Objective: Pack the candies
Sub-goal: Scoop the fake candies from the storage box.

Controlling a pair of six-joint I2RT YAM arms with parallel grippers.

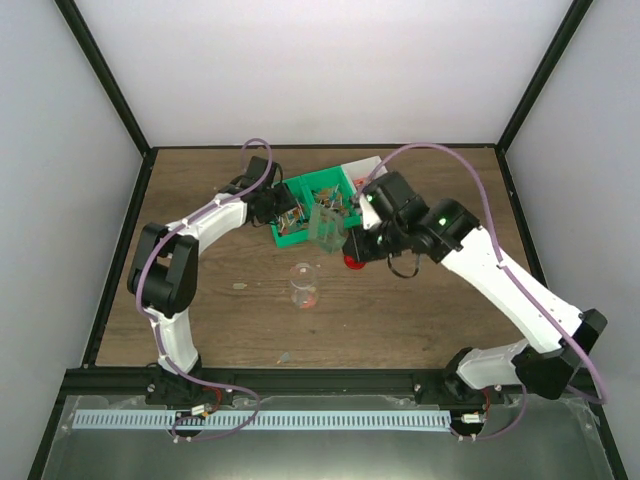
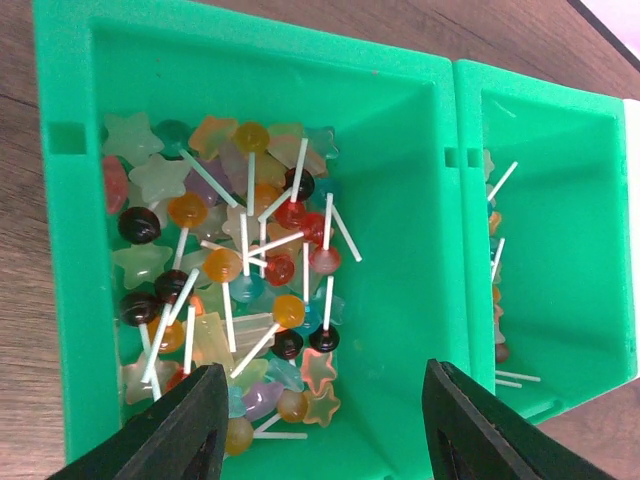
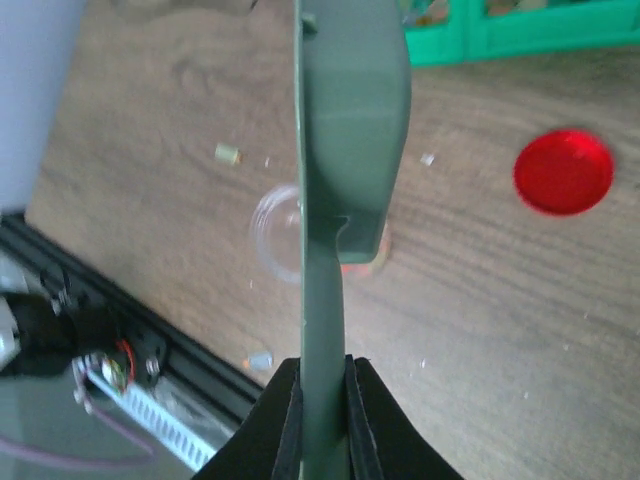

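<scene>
Candies (image 2: 222, 265), glossy round lollipops on white sticks and translucent stars, heaped inside the green plastic bin (image 2: 400, 150), left gripper (image 2: 322, 378) spread wide above them, right gripper (image 3: 323, 368) clamped on a box-shaped green scoop (image 3: 350, 120) near the bin.

Bright green plastic bin (image 2: 400, 150): matt, faintly grainy.
Small mixed-colour candies (image 2: 222, 265): glossy, translucent, on smooth white sticks.
Brown wood-grain table (image 3: 480, 300): matt.
Round red plastic lid (image 3: 563, 171): smooth, slight sheen.
Dull green plastic scoop (image 3: 350, 100): matt.
Small clear jar (image 3: 272, 240): transparent.
Left tool (image 2: 322, 412): black plastic, matt.
</scene>
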